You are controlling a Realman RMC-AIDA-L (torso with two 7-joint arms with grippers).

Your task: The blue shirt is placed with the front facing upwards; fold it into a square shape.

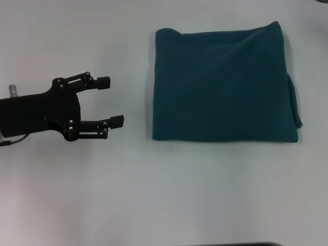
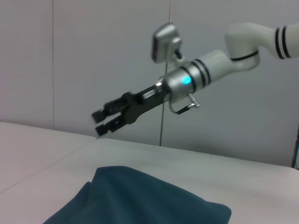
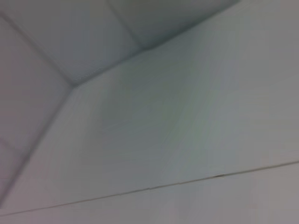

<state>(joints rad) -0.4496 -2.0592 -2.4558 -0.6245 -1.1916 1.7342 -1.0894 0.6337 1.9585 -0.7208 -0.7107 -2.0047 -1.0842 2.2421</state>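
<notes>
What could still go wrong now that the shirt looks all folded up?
1. The shirt has a loose flap poking out along one side edge; it might slide out and spoil the square.
2. The left gripper is open beside the shirt; swinging toward it could nudge the fold.
3. The right gripper is up in the air, away from the shirt; dropping low could snag it.

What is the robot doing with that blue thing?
It is folding clothes. The dark teal-blue cotton shirt lies on the white table, already folded into a near-square, with nothing touching it. The black left gripper hovers beside it, open and empty. The right gripper, seen from the left wrist camera, is up in the air, away from the shirt and holding nothing.
</notes>
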